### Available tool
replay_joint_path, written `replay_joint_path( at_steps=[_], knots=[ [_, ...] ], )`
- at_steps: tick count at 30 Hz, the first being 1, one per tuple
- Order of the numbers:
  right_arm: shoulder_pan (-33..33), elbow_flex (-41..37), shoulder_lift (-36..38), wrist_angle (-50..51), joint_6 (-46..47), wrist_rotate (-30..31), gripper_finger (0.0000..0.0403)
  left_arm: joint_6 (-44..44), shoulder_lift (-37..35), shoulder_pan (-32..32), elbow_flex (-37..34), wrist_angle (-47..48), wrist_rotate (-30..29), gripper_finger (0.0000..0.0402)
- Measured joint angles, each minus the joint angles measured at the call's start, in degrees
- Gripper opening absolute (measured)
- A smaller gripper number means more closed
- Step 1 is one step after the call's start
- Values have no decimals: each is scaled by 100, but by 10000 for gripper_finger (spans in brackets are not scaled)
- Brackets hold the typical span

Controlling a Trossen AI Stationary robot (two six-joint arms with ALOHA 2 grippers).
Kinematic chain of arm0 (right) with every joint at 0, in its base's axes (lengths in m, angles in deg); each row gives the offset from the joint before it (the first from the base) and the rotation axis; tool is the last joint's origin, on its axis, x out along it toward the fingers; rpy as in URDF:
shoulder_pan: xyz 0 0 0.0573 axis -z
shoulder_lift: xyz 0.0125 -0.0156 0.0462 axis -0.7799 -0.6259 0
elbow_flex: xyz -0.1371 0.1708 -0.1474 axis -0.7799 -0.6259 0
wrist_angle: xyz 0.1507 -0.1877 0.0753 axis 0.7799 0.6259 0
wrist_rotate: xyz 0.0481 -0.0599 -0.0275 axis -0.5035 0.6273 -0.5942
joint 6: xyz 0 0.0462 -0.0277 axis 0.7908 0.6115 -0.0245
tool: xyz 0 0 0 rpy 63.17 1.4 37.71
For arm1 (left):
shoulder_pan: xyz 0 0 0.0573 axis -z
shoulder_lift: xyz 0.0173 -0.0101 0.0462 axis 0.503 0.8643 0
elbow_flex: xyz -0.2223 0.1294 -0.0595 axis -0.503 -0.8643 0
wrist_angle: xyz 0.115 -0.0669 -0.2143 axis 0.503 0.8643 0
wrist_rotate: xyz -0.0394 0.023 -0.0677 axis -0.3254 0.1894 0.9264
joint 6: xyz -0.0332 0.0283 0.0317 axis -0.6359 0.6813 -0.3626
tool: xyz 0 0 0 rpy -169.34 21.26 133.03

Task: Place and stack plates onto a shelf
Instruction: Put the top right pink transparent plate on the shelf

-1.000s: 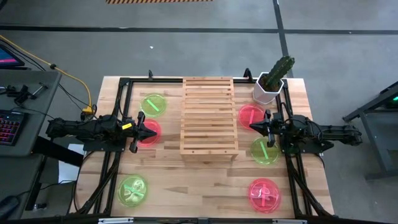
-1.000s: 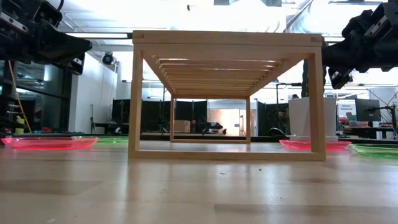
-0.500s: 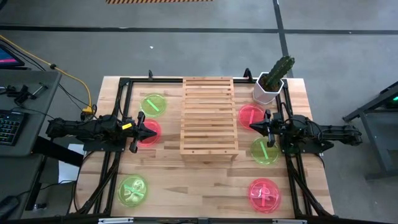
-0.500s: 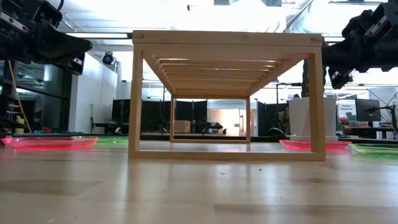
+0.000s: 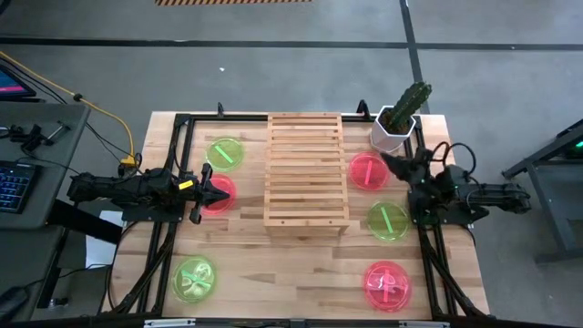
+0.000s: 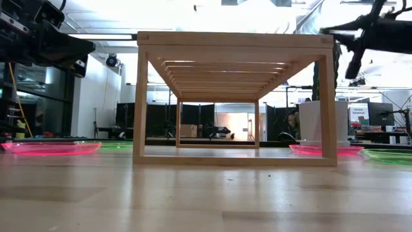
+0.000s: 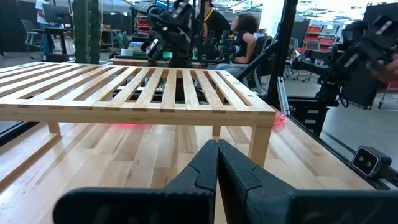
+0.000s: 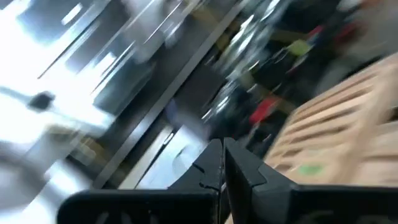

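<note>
The light-wood slatted shelf (image 5: 307,169) stands at the table's middle, also in the low view (image 6: 235,96) and the left wrist view (image 7: 137,87). Six plates lie flat on the tabletop. Left of the shelf are a green plate (image 5: 225,153), a pink plate (image 5: 215,199) and a green plate (image 5: 194,278). Right of it are a pink plate (image 5: 368,170), a green plate (image 5: 387,220) and a pink plate (image 5: 386,283). My left gripper (image 5: 227,193) (image 7: 217,146) is shut and hovers over the left pink plate. My right gripper (image 5: 382,158) (image 8: 222,149) is shut, raised over the far right pink plate's far edge.
A white pot with a cactus (image 5: 395,126) stands at the far right corner, close to my right gripper. A black frame (image 5: 182,120) runs along the table's sides and far edge. Bare tabletop (image 5: 291,273) lies in front of the shelf. Desks and a keyboard sit off the table's left.
My right gripper has swung toward the table's far edge, risen and tipped upward, so its wrist view now sweeps blurred across the room above. It has moved off the right green plate, which now shows whole. The plates and the shelf have kept still.
</note>
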Motion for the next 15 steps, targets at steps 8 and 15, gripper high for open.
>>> replay_joint_path(
  at_steps=[8,15],
  knots=[
    [-5,430,-1111,473,1153,673,14,0,2,0,0,2,1,1],
    [206,2266,-2844,4849,2178,589,102,0,0,0,0,2,1,1]
  ],
)
